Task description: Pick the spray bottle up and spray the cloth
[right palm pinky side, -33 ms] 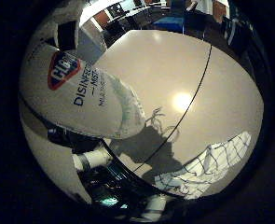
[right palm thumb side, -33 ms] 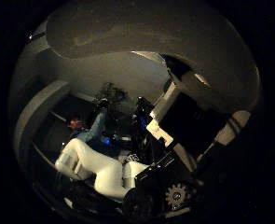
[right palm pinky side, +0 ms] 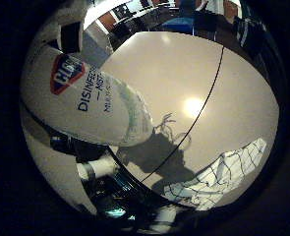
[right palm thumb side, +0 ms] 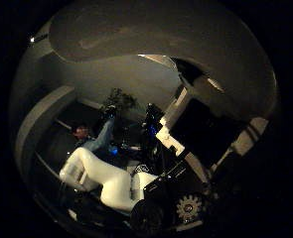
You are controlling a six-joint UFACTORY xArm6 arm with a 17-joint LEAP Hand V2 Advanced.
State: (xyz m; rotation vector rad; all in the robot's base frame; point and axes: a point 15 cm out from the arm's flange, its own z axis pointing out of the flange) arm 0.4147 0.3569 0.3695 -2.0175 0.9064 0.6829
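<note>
Little-finger-side palm view: the spray bottle fills a large part of the picture, so it lies close against the palm. Its body is white, with a red-and-blue label and dark print on the side. The bottle is off the tabletop; its shadow falls on the pale surface beside a thin dark line that crosses the tabletop. A bright light reflection sits on the tabletop next to that line.

The cloth lies flat on the tabletop, well apart from the bottle, past the shadow. It is white with a dark grid pattern.

Thumb-side palm view: the hand shows as white and black parts with a small gear near the edge. A pale curved body, most likely the bottle, spans the picture close to the palm, and finger parts bend toward it. The hand appears closed round the spray bottle. A white robot arm lies in the dim room behind.
</note>
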